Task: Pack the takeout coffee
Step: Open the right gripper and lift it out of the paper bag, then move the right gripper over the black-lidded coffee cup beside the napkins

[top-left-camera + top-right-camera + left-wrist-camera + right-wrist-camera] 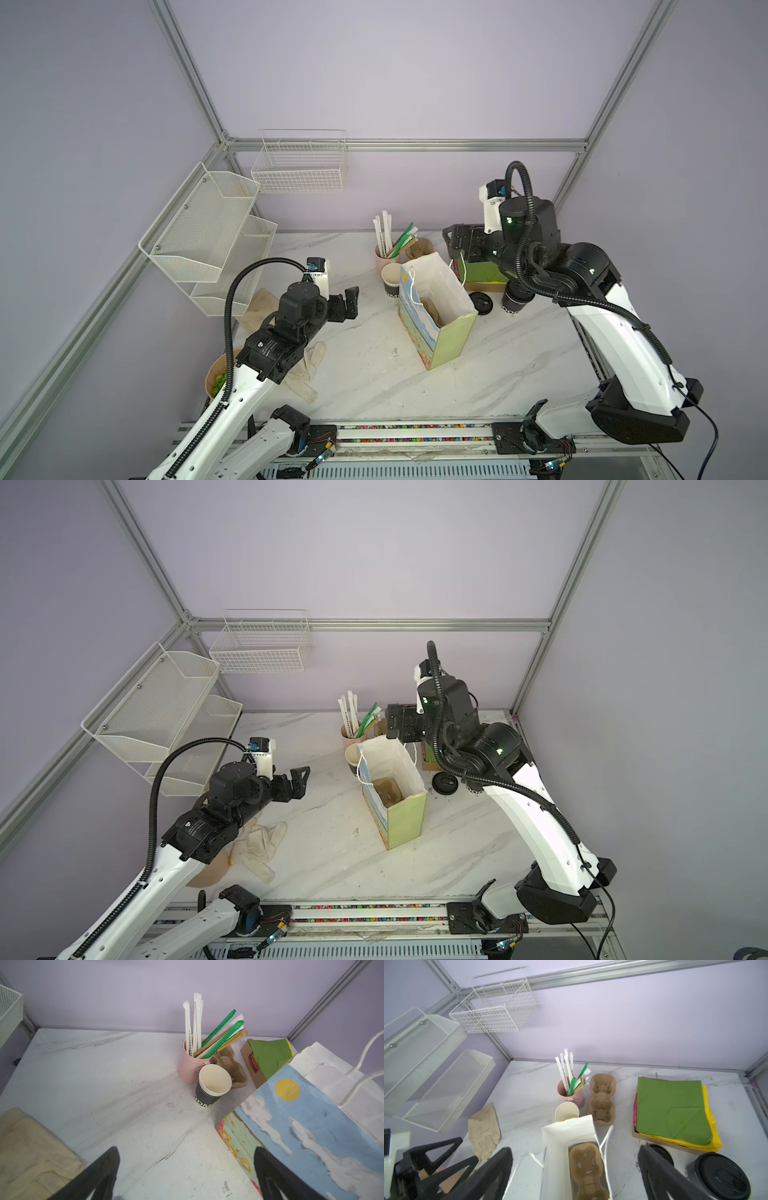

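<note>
Sitting upright on the desk [374,386] with its lid on, the takeout coffee [718,1176] is just right of the paper bag [451,338], next to a loose black lid [482,302]. The right gripper [449,243] hangs up over the bag's far edge, jaws spread wide with nothing in them. The coffee is lower down, tucked under that arm's wrist, outside the fingers rather than between them. That arm is bent at the elbow, reaching in from the right, gripper pointing left. The left gripper [351,305] is wide open and empty too, hovering over bare desk left of the bag and aimed at it, arm stretched forward.
</note>
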`<action>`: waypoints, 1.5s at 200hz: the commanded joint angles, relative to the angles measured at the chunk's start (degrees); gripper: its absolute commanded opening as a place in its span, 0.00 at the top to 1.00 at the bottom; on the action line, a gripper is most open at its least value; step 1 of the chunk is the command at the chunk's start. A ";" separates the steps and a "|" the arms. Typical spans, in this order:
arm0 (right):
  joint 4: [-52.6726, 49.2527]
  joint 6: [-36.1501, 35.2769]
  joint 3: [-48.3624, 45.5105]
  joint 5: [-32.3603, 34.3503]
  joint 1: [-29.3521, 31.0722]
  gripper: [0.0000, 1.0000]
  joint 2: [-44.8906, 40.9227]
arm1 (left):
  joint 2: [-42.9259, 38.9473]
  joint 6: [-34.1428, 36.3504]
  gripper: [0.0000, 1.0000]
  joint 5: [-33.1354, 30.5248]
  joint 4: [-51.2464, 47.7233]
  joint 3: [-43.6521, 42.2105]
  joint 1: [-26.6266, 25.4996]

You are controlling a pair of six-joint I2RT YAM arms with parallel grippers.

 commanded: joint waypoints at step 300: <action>-23.35 13.81 -13.58 -12.06 -35.27 0.07 7.47 | 10.10 -2.83 0.00 1.95 14.94 4.78 0.57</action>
